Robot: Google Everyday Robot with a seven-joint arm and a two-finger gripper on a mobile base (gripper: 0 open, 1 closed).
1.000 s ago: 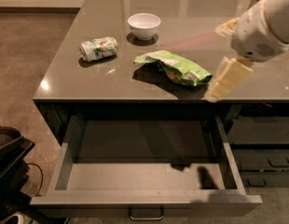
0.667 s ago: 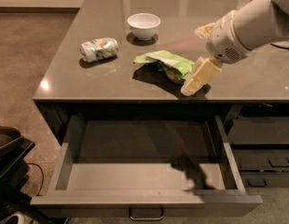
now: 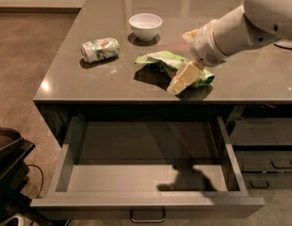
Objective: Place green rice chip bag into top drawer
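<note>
On the glossy grey countertop (image 3: 66,86), the crumpled lime-green foil rice chip bag (image 3: 160,59) is lying near the front edge, above the open wide grey top drawer (image 3: 146,202). The cream-coloured gripper (image 3: 181,79) is hanging over the bag's right end. It is fully open and is not holding anything. Likely needing a firm pinch on the bag, then lifting it clear of the edge before lowering it into the drawer.
</note>
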